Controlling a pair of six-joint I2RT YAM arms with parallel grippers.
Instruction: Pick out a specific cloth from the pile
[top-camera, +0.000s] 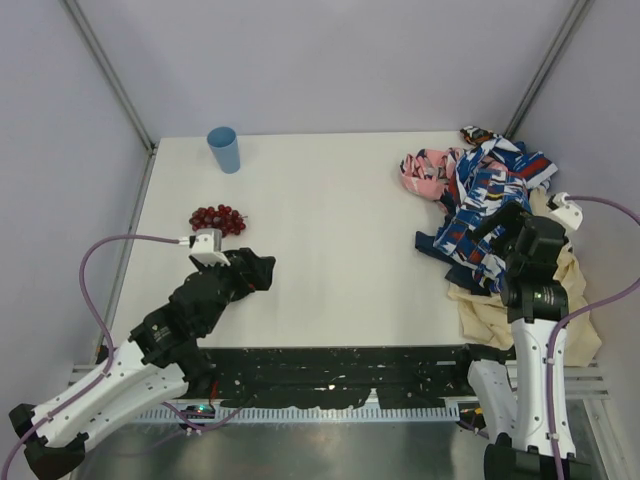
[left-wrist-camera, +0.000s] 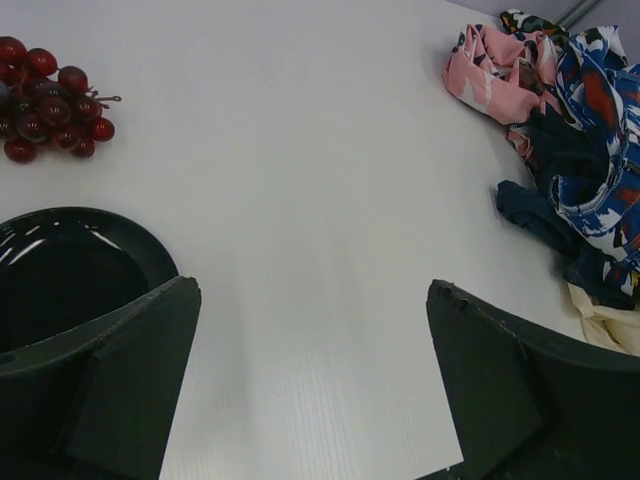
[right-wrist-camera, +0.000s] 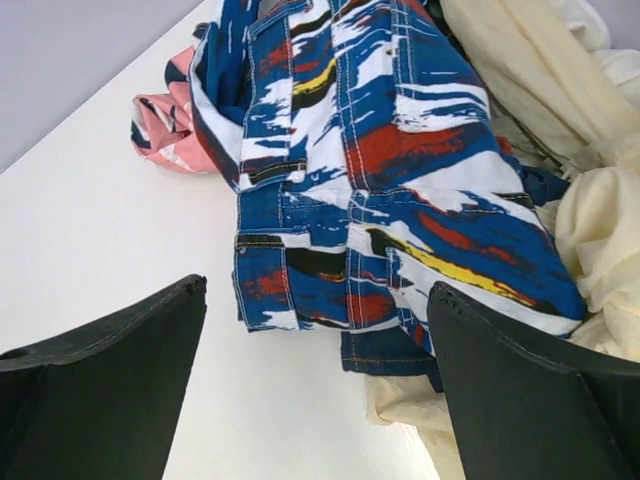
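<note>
Upright blue cup (top-camera: 224, 150), far from pile (top-camera: 495, 195)

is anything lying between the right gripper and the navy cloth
Yes: the blue-white-red patterned cloth lies on the navy cloth, directly under the open right gripper; only navy edges peek out.

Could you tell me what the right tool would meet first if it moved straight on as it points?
Probably the blue-white-red patterned cloth on the pile, ahead of the right tool; depth is unclear.
</note>
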